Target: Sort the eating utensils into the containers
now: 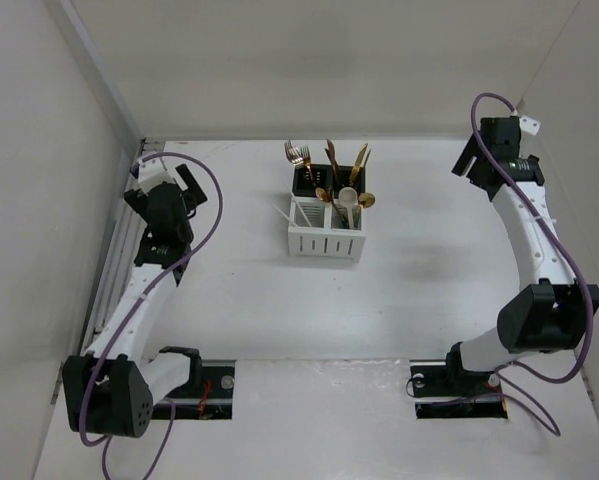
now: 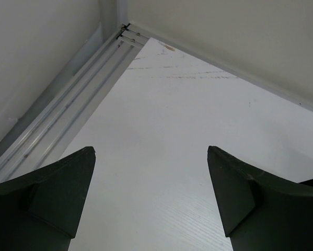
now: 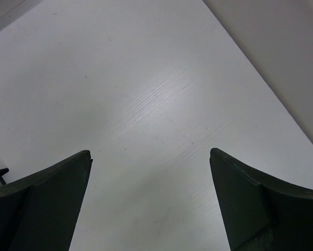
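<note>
Two containers stand together at the table's middle back in the top view: a white slotted caddy in front and a black caddy behind it. The eating utensils stand upright in them: silver and gold forks, copper and gold spoons, and a cream spoon. My left gripper is far off at the back left, open and holding nothing. In its wrist view the left gripper frames only bare table. My right gripper is at the back right, open and holding nothing. The right wrist view shows that gripper over bare table.
An aluminium rail runs along the left wall, meeting the back wall at a corner bracket. Side walls close in the table on the left, back and right. The arm bases sit at the near edge.
</note>
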You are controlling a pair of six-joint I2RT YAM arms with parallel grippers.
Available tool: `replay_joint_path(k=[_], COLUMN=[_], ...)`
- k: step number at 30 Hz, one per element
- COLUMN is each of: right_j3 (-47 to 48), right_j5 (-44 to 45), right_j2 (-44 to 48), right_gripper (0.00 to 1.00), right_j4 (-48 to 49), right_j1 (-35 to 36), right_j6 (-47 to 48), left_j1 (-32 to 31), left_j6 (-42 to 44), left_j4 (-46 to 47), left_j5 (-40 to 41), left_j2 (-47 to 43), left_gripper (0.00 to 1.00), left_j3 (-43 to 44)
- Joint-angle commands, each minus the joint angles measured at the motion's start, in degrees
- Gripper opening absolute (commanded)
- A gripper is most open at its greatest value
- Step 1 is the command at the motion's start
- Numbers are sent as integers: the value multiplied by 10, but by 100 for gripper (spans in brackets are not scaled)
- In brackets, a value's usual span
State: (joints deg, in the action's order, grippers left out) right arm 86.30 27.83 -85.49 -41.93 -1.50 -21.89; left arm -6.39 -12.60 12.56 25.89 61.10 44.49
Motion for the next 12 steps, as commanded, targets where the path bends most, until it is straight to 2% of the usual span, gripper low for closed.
replay_joint_path(k=[1, 12], right_j3=[25, -13], right_j5=[13, 18], right_j2=[20, 55], right_gripper=[100, 100], right_j4=[-3, 27], right_j1=[-3, -3], right_j6=[-10, -10], left_j1=[2, 2], left_j6=[-14, -14], left_j4=[15, 20], left_j5=[-15, -27], left_j2=[2, 13], left_gripper=[86, 86], left_j3=[-2, -2])
